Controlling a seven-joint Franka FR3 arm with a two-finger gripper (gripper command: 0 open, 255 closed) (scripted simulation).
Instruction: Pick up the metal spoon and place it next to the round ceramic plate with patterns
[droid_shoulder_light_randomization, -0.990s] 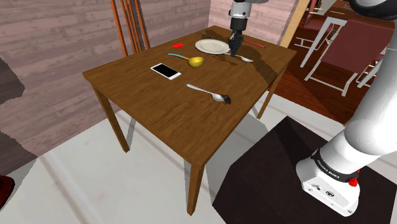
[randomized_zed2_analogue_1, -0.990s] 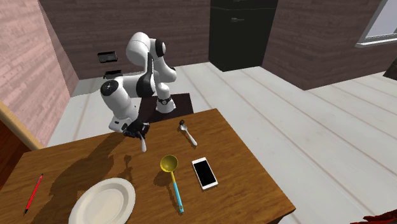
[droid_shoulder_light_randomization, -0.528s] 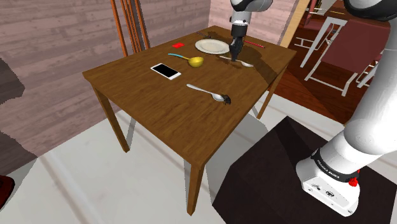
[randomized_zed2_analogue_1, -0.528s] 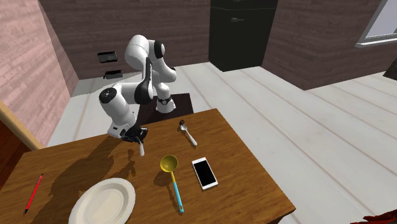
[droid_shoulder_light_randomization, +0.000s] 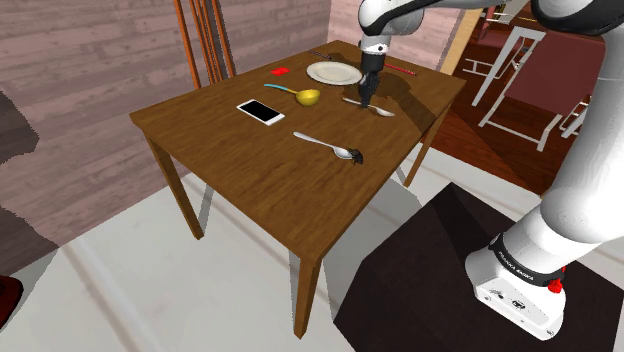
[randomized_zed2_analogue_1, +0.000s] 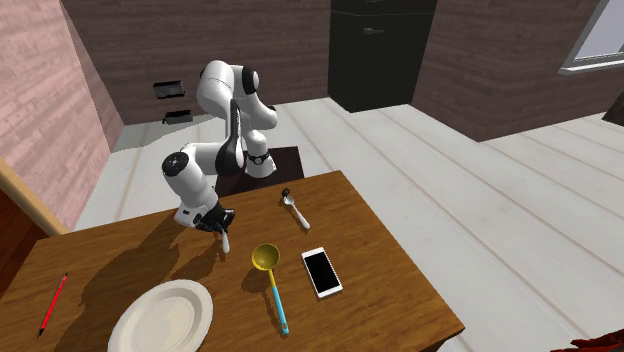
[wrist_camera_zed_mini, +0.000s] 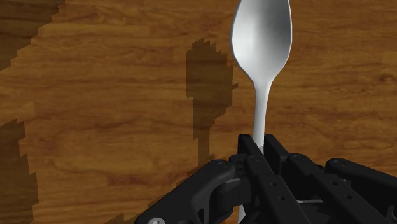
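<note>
I've got the gripper (wrist_camera_zed_mini: 258, 149) clamped on the spoon (wrist_camera_zed_mini: 262, 38) handle. Its long axis runs straight out from the fingers, bowl outward, right of the plate (droid_shoulder_light_randomization: 333, 72), upper middle of the shoulder view.

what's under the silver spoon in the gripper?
Bare brown wooden tabletop, carrying the shadow of the silver metal spoon. The black gripper covers the handle's end and the wood below it.

spoon (wrist_camera_zed_mini: 262, 38): smooth satin metal | table (wrist_camera_zed_mini: 95, 95): polished grained wood | plate (droid_shoulder_light_randomization: 333, 72): matt white
</note>
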